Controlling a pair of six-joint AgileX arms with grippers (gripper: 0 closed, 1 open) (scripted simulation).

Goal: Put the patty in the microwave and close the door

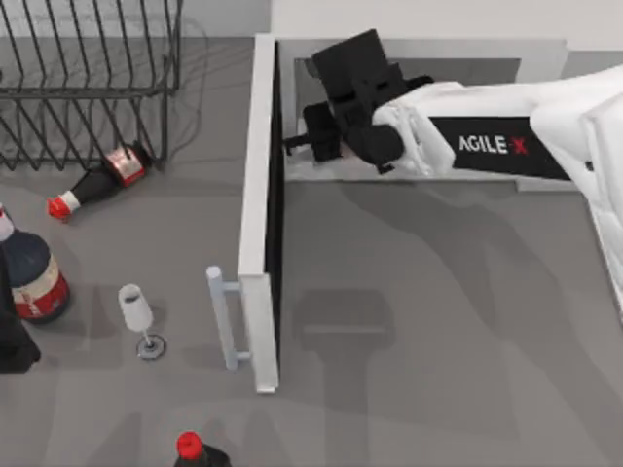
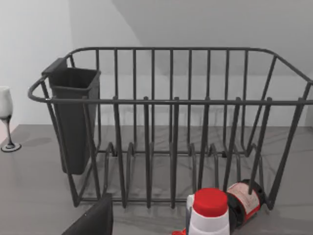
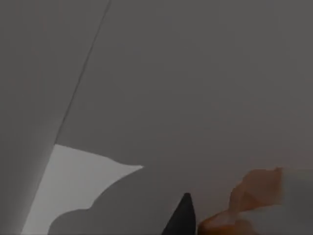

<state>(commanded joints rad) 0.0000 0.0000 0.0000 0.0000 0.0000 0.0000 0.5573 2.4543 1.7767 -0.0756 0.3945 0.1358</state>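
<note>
The white microwave point(image 1: 419, 47) stands at the back right. Its door point(image 1: 255, 195) is swung wide open toward the front, dark inner face to the right and bar handle point(image 1: 226, 316) on the left side. My right arm reaches into the pale grey cavity, with the right gripper point(image 1: 297, 144) just inside the opening near the door's hinge end. In the right wrist view the orange-brown patty point(image 3: 254, 193) sits right against one dark fingertip point(image 3: 183, 215), held in front of the grey cavity wall. My left arm point(image 1: 15, 345) is parked at the table's left edge.
A dark wire dish rack point(image 1: 88, 78) stands at the back left, with a red-capped bottle point(image 1: 102, 180) lying at its foot. A large dark bottle point(image 1: 29, 277), a wine glass point(image 1: 138, 316) and another red-capped bottle point(image 1: 195, 450) stand left of the door.
</note>
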